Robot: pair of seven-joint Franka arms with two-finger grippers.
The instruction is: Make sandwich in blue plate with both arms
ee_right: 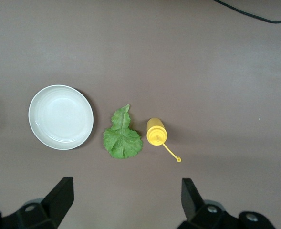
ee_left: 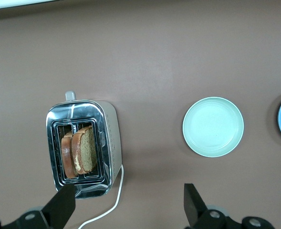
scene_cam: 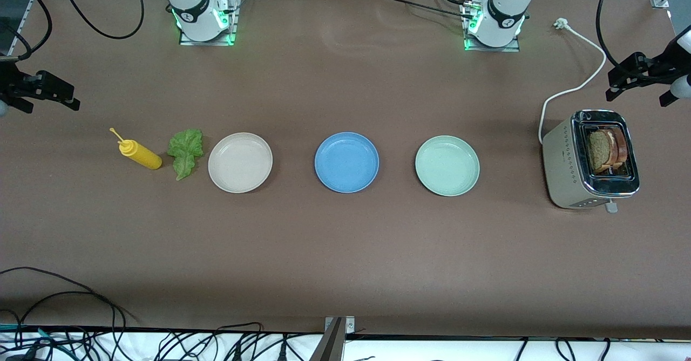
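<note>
L gripper [ee_left: 128, 207] is hanging spread over the table by the toaster [scene_cam: 591, 159], w/ 2 bread slices [scene_cam: 607, 149] standing in its slots, while R gripper [ee_right: 126, 202] is hanging spread near the lettuce [ee_right: 122, 135] & mustard bottle [ee_right: 156, 132]; blue plate [scene_cam: 346, 162] is lying between both, well apart from each.

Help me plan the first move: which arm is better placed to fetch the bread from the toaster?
The left arm, probably. Its gripper hangs open at the toaster's end of the table, and the bread stands in the slot under its wrist camera. The right gripper, also open, waits by the lettuce.
</note>
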